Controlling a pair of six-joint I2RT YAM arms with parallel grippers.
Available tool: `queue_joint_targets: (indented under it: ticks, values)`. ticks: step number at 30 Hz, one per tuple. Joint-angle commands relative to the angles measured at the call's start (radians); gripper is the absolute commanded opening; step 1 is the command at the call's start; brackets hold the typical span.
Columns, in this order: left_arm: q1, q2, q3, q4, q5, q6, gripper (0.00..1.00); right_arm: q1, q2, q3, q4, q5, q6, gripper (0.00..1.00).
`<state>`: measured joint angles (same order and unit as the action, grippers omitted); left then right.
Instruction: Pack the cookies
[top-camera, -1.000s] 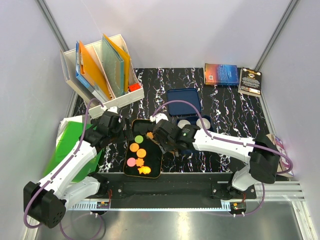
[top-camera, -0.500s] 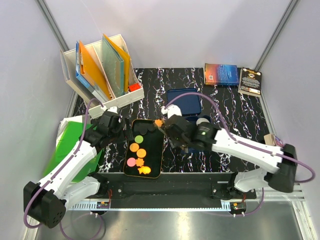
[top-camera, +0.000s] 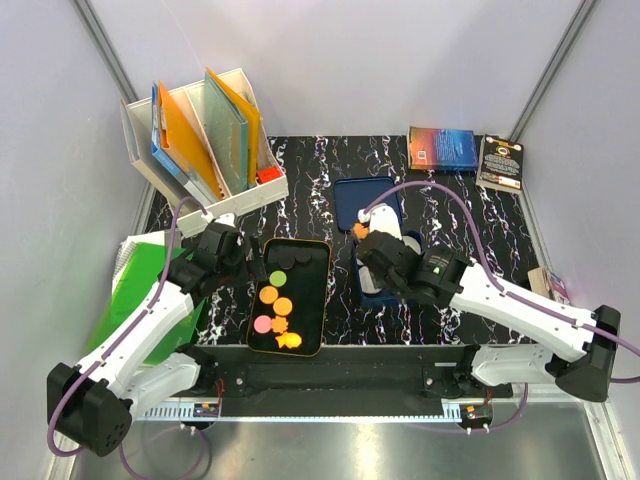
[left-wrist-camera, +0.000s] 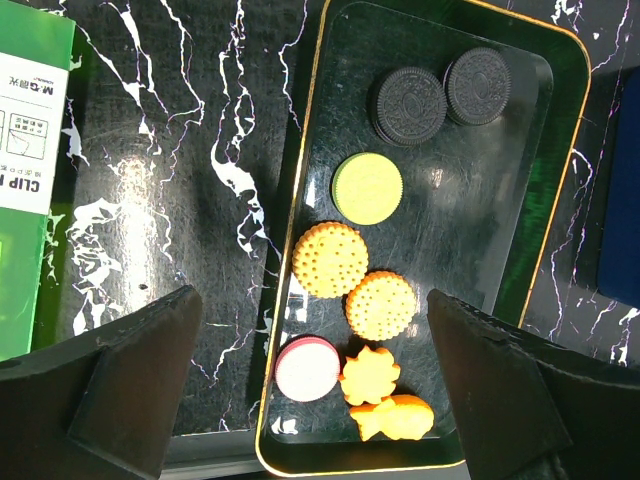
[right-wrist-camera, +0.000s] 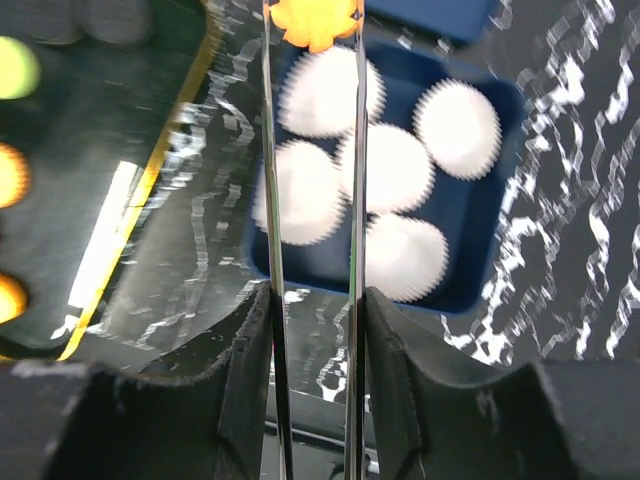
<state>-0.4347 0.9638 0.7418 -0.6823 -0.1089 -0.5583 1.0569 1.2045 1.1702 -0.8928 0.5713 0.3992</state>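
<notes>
The right arm stretches over the blue box (right-wrist-camera: 480, 230), the right tool (right-wrist-camera: 312, 20) clamped on a cookie (right-wrist-camera: 315, 24), bright orange and scallop-edged. The left tool (left-wrist-camera: 312, 310) hangs apart above the tray (left-wrist-camera: 470, 200).

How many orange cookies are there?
5. Four lie on the tray: two round ones, a flower-edged one, a lumpy one. The fifth cookie is pinched in the right gripper. None seem hidden.

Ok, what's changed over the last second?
The right hand, shut on an orange cookie, swung from the black tray rightward and away to above the blue box of white liners. The left hand stayed open over the tray, and the cookies left on it have not shifted.
</notes>
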Motion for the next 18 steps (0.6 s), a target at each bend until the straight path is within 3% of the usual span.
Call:
queue_joint_targets:
  ticks: [1,18]
  values:
    - [-0.002,-0.002,-0.005,0.018,0.008,-0.005,0.99,-0.089,-0.048,-0.043,0.011,-0.002,0.04,0.43]
    - [-0.006,0.007,-0.004,0.018,0.011,-0.003,0.99,-0.143,0.007,-0.11,0.134,-0.093,0.012,0.43]
